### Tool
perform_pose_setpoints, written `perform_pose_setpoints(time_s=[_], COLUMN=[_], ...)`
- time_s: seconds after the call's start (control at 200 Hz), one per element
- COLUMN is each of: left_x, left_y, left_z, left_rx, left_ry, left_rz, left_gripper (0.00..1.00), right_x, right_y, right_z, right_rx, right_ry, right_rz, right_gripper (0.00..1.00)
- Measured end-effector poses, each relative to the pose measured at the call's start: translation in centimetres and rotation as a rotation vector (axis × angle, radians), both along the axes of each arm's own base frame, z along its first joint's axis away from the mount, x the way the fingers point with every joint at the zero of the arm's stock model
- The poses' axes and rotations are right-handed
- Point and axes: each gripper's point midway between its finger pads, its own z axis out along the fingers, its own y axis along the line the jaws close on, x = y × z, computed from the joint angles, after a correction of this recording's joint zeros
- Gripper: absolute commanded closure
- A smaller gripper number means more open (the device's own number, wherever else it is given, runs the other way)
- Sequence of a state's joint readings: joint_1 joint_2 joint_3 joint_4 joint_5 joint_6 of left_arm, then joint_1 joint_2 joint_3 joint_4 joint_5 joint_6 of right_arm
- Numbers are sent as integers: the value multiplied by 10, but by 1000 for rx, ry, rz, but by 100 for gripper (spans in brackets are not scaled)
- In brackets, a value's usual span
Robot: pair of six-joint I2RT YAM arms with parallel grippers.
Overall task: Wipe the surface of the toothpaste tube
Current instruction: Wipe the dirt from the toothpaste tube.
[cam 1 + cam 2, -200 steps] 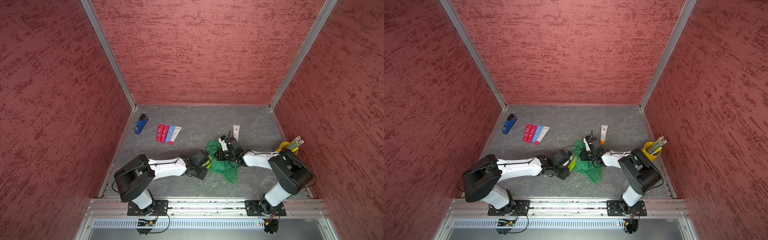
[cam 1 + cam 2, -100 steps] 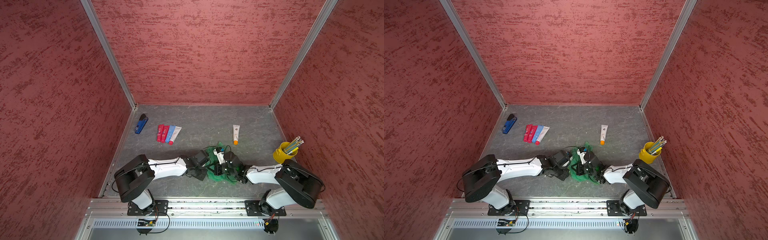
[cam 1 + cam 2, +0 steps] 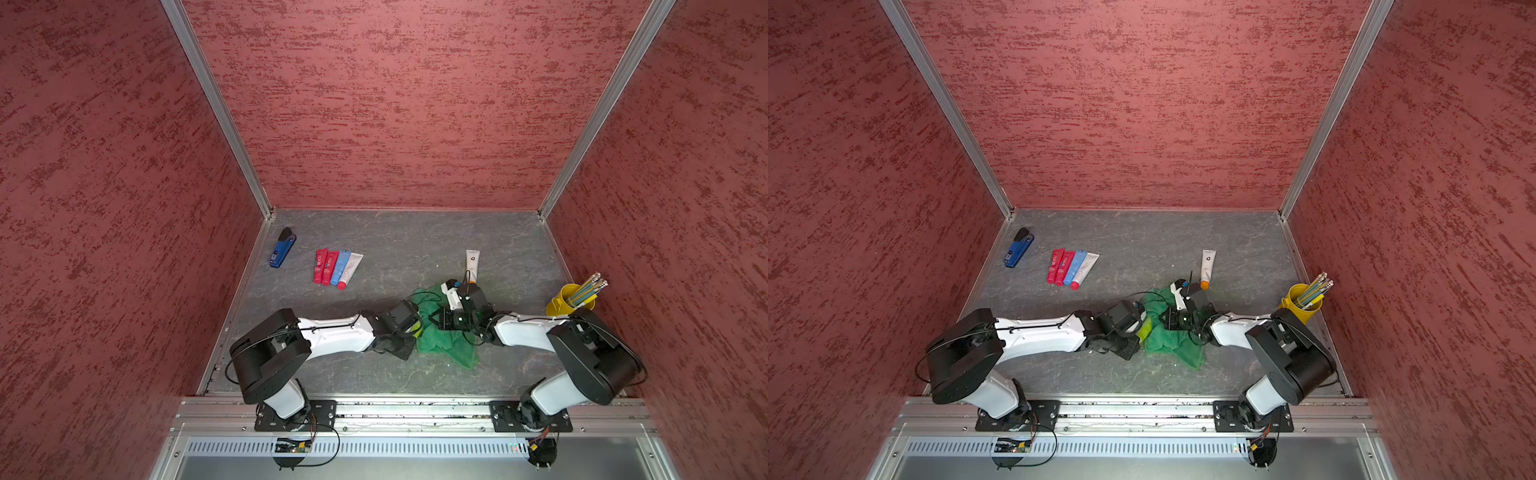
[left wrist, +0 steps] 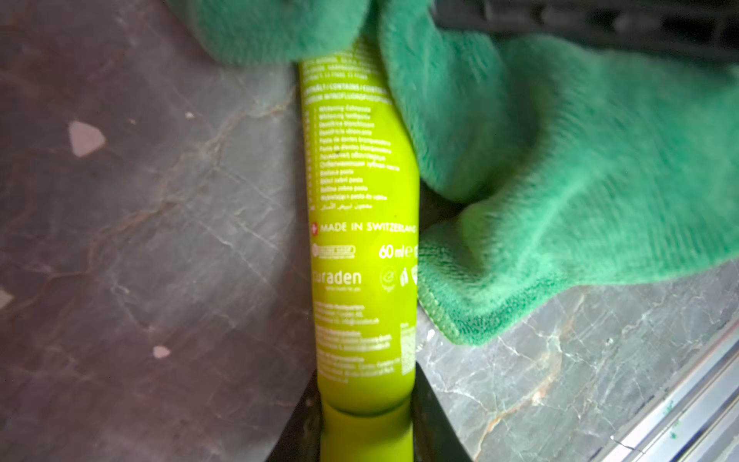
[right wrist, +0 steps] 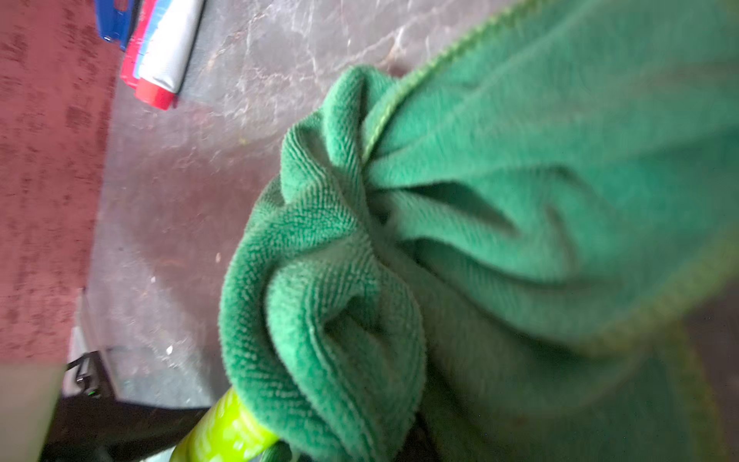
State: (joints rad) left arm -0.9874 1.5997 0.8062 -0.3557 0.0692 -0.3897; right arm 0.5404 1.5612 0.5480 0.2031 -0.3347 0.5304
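Observation:
A lime-green toothpaste tube (image 4: 364,240) lies along the grey table, and my left gripper (image 4: 366,416) is shut on its cap end. In both top views only a short piece of the tube (image 3: 417,330) (image 3: 1145,328) shows in front of the left gripper (image 3: 409,328). A green cloth (image 3: 444,345) (image 4: 560,180) is draped over the tube's far end and along one side. My right gripper (image 3: 436,322) (image 3: 1165,320) is shut on a bunch of this cloth (image 5: 480,200), which hides its jaws in the right wrist view.
Several tubes (image 3: 337,268) lie in a row at the back left, with a blue stapler (image 3: 282,252) beside them. A white tube with an orange cap (image 3: 472,266) lies just behind the right wrist. A yellow cup of pencils (image 3: 569,299) stands by the right wall.
The right gripper swept the cloth forward and left over the tube, then drew back to about where it was a second ago. The left arm has held still.

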Motion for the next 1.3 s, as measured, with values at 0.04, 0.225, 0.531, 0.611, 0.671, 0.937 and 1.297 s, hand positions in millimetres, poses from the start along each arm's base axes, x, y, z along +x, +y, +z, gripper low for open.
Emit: perform_pose_setpoints(time_s=[0.04,0.225,0.531,0.611,0.671,0.937,1.297], left_x=[0,0,0,0,0,3,3], left_y=[0,0,0,0,0,-1,-1], left_z=[0,0,0,-1,-1,0,0], left_rx=[0,0,3,4,4,1,2], left_ry=[0,0,1,0,1,-12,-16], left_rz=[1,-1,-4,-5,-6,1,-4], left_gripper=[93,93,95,95,95,96,96], right_x=[1,-4,-43,-53,-54,-24,18], right_y=[0,6,45,53,53,36,1], right_z=[0,0,12,16,16,8,-7], right_rx=[-10,-26,68,98,100,66,-103], right_ry=[-5,-21,-68,-58,-54,-10,-27], right_rz=[9,51,166,194,192,129,-19], right_gripper=[100,100,100,100,100,100,100])
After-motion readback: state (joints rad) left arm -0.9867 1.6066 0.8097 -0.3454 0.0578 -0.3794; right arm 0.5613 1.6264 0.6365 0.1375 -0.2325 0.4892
